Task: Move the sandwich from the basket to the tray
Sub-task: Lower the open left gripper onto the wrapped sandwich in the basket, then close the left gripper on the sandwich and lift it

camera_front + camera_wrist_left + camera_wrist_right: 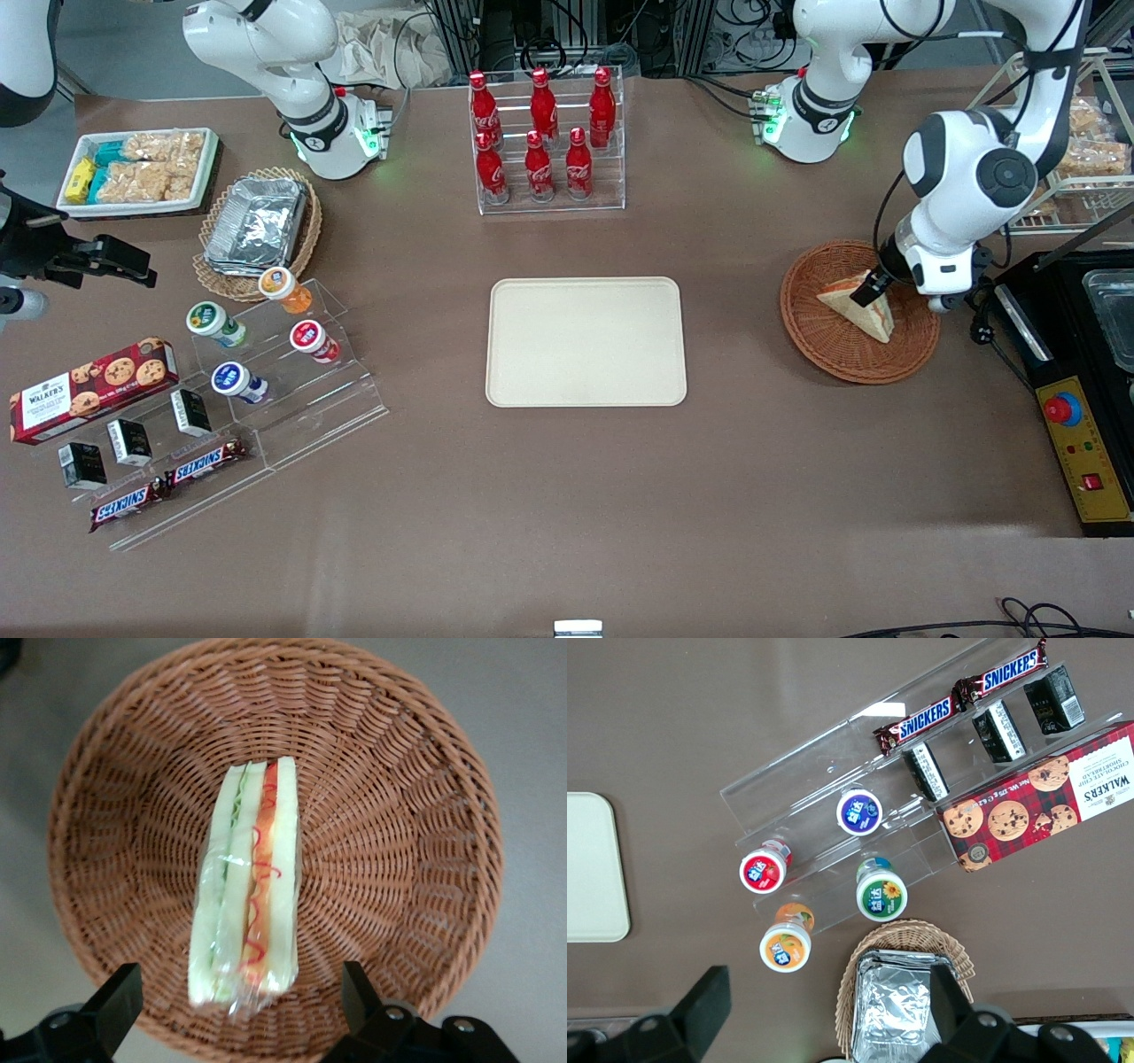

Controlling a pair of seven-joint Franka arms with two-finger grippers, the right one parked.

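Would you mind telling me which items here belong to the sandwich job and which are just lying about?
In the job: sandwich, basket, tray, gripper open above the sandwich.
Lying about: cola bottles, Snickers bars, cookie box, foil containers.

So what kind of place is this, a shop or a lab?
Probably a robotics lab staged as a snack counter: cola bottles in a clear rack, an emergency-stop box, and the open left gripper over a wrapped sandwich in a reddish-brown wicker basket.

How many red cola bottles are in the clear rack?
6, in the rack: three on its lower step, three on the upper. Hand hovers open at the sandwich.
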